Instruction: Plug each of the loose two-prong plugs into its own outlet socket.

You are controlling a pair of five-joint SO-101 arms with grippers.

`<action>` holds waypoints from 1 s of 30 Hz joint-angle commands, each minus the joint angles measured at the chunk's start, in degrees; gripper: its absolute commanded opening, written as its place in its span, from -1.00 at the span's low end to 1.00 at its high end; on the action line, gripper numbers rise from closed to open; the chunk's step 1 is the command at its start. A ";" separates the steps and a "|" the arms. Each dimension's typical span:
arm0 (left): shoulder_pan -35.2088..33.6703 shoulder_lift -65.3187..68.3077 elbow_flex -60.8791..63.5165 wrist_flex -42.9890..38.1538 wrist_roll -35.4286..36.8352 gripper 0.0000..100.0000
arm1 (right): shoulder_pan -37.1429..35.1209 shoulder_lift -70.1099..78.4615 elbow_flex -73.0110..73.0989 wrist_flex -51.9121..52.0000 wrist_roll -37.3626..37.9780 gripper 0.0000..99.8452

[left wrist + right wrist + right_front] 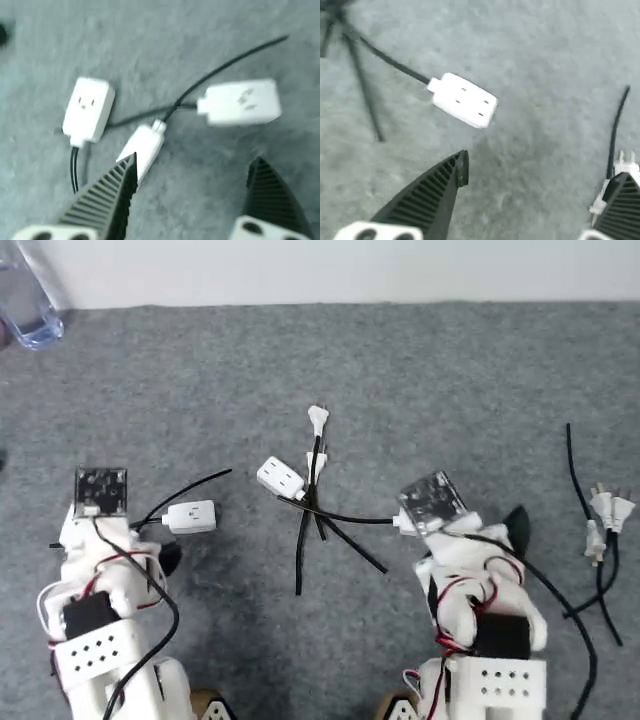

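Observation:
My left gripper [192, 175] is open and hangs low over the carpet. Past its fingertips lie a white outlet socket [88, 109], a white plug [145, 146] and a second white socket [242, 102] [192, 516], which also lies beside the left arm. My right gripper [535, 190] is open too, with a white socket [464, 100] on a black cord just ahead of it. Loose white plugs [620, 167] lie near one of its fingers. At the table's middle lie another socket [280, 477] and two plugs [318, 420], and several plugs [605, 515] sit at the far right.
Grey carpet covers the table. Black cords [315, 525] cross in a bundle at the centre, and another cord [585, 490] trails along the right side. A clear plastic container [28, 310] stands at the back left corner. The back of the table is open carpet.

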 commanded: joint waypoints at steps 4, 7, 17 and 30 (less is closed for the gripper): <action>-3.60 -0.70 4.62 -2.81 -5.54 -0.33 | -5.14 25.71 -17.41 1.63 -5.36 -0.15; -3.69 -0.70 6.37 -4.13 -6.51 -0.33 | -5.05 38.46 -24.53 2.15 -5.80 -0.15; -3.78 -0.70 6.29 -4.66 -6.59 -0.33 | -4.44 64.84 -42.37 8.66 9.49 -0.15; -3.69 -0.70 6.37 -4.75 -6.77 -0.33 | -3.74 81.89 -49.67 5.23 30.07 -0.15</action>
